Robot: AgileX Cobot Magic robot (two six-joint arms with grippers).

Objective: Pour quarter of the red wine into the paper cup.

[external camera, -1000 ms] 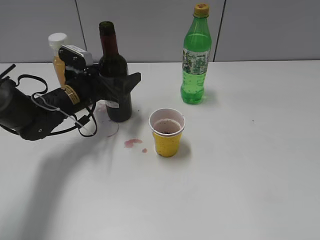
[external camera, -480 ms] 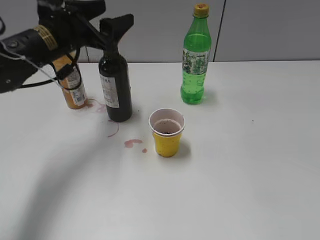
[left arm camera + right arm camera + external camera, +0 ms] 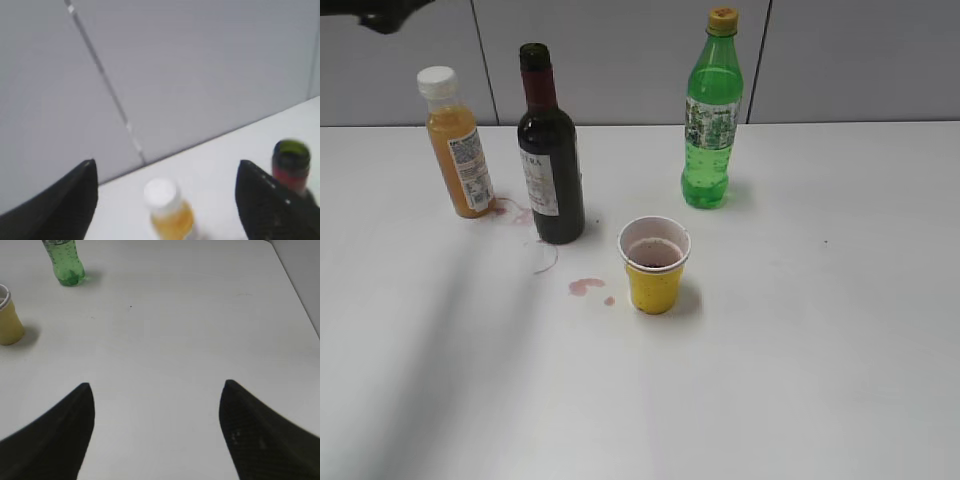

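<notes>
Red wine [image 3: 550,160]: dark glass bottle, uncapped, upright on the white worktop [image 3: 800,380], left of centre in the exterior view. White label faces front-left. Nothing grips it.

Paper cup [image 3: 654,265]: yellow, white rim, upright, near the wine bottle on its front-right, not touching it. Dark red liquid sits low inside; the inner wall is tinted pink.

Spills: pink-red spots [image 3: 587,287] on the worktop between bottle and cup, plus a thin reddish smear by the bottle base, running towards the orange juice bottle [image 3: 459,145].

Orange juice bottle: white cap, upright, just left of the wine, apart from it. Green soda bottle [image 3: 712,115]: yellow cap, upright, behind and right of the cup, well apart.

Left gripper [image 3: 165,200]: raised above the worktop, facing the grey wall panels; fingers spread wide, nothing held. Its blurred view shows the juice cap between the fingers and the wine bottle mouth by the right finger, both below. Only a dark fragment shows at the top-left edge of the exterior view.

Right gripper [image 3: 157,430]: fingers wide apart, holding nothing, over bare worktop; cup and soda bottle far off on the left of its view.
</notes>
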